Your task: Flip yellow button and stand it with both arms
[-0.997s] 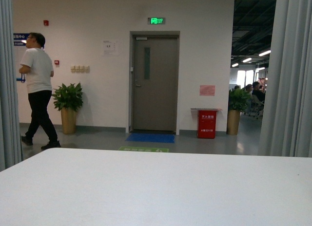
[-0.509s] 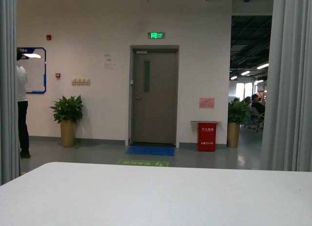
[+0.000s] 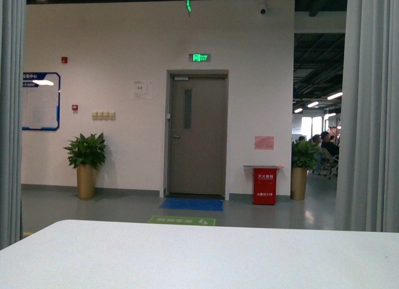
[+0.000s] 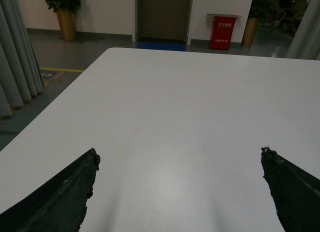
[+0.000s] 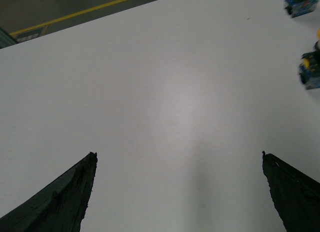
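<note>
Both grippers, left (image 4: 177,192) and right (image 5: 177,192), hung wide apart over the white table (image 4: 165,107), empty, because the yellow button (image 5: 310,69) lay untouched at two o'clock.

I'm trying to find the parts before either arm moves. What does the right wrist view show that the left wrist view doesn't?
Only the right wrist view shows parts: two small dark-and-blue blocks at the picture's edge, one with a bit of yellow, the other cut off; whether either is the yellow button is unclear. It also shows a yellow floor line.

Only the left wrist view shows the door, a red bin and a potted plant.

Both show the white table and an open gripper, left gripper and right gripper, holding nothing.
</note>
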You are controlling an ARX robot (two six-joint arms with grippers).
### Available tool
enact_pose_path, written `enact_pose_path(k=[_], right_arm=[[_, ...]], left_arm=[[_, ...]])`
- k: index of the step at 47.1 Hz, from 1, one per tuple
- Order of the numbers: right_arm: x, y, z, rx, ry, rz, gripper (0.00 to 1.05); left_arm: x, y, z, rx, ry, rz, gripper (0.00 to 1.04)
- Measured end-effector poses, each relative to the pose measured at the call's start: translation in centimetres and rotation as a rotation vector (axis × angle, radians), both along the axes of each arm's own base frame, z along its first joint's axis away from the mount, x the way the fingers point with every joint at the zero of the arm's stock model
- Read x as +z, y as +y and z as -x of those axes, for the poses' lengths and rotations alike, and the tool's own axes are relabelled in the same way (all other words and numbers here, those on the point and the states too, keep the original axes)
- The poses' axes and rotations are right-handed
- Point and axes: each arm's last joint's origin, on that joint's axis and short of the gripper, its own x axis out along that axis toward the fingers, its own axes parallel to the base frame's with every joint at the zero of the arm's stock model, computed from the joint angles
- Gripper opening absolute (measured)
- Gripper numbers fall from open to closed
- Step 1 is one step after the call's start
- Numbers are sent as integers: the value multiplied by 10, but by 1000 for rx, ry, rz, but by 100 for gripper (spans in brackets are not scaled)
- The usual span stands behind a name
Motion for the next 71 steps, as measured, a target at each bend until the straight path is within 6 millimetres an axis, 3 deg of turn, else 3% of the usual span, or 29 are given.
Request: enact_pose_path(k=[16, 22, 26, 30, 38, 71], right_arm=[[-10, 3, 72, 155, -45, -224, 97], [-37, 5, 99, -55, -424, 175, 73], [-68, 8, 123, -59, -448, 258, 55], [-97, 12, 135, -68, -442, 288, 37], [-105, 23, 137, -95, -466, 318, 3], [-127, 28, 137, -58, -471, 310, 3]], left_arm=[[0, 0, 0, 0, 0, 0, 98], [0, 0, 0, 0, 0, 0, 98], [0, 0, 0, 0, 0, 0, 98], [0, 0, 0, 0, 0, 0, 98], [0, 0, 0, 0, 0, 0, 98], [0, 0, 0, 0, 0, -1, 98]])
